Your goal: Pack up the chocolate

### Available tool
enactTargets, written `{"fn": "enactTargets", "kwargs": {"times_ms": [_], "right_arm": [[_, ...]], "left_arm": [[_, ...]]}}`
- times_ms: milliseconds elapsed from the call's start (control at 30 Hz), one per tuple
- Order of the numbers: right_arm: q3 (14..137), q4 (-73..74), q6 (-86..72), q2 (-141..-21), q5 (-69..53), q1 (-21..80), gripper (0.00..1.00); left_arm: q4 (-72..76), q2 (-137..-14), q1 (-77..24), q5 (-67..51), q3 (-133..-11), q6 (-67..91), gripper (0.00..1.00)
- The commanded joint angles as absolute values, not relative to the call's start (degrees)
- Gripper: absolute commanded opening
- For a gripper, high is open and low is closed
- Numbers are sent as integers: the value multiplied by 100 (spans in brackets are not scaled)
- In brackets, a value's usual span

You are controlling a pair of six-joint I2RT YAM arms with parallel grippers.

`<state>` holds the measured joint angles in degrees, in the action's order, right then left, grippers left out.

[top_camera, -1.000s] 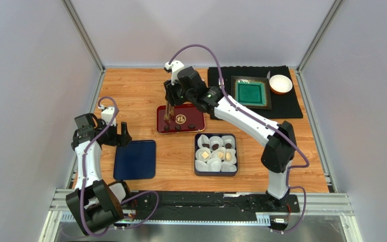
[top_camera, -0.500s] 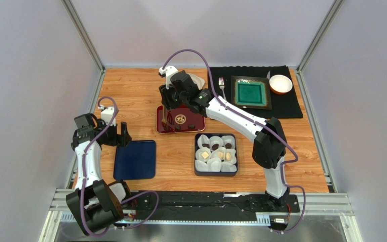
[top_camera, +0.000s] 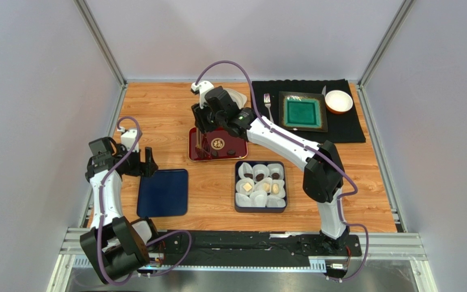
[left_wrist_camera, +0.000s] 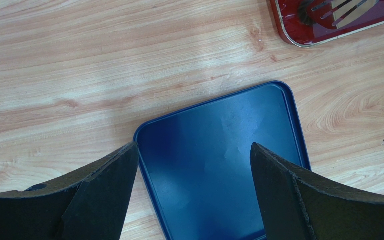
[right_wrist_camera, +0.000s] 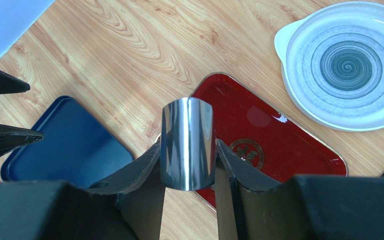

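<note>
Two spots hold the chocolate (top_camera: 231,151): a few dark pieces sit on the red tray (top_camera: 237,141) in the middle of the counter (top_camera: 157,109). The rest are in white paper cups (top_camera: 243,200) inside the dark box (top_camera: 260,210) just in front of it. That's three dark ones along the far row, then a cream one and a couple of tan ones in the middle row. The right gripper (right_wrist_camera: 187,155) is clamped on a shiny metal utensil (right_wrist_camera: 186,125). Its pronged end is down over the left end of the red tray, right by a dark piece, though I honestly can't tell if it's touching. The left gripper (left_wrist_camera: 194,150) is spread wide with nothing in it, hanging above the far edge of a blue tray (left_wrist_camera: 219,165) that lies flat on the counter left of the box. Behind the red tray there's a grey swirly plate (right_wrist_camera: 344,65). Off to the right is a black mat (top_camera: 351,131) with a fork (top_camera: 267,100), a green dish (top_camera: 303,112) and a small white bowl (top_camera: 338,101).
</note>
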<state>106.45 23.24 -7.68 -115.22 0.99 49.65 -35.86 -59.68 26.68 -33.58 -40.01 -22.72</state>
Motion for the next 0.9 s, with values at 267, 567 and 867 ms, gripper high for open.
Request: {"fn": "enactTargets", "kwargs": {"times_ms": [267,567,867], "right_arm": [[10793,2066,-809,-11689,-114,5054,34],[10889,2083,-659,-11602,-44,5062,20],[10961,2224,-369,-10856,202,5054,13]], "left_arm": [[-3568,-5950,2804,-3436,-4017,-2478,90],[-3586,-5959,2813,-3428,-4017,-2496,90],[-3621,-5959,2830,-3322,-4052,-2531,90]]}}
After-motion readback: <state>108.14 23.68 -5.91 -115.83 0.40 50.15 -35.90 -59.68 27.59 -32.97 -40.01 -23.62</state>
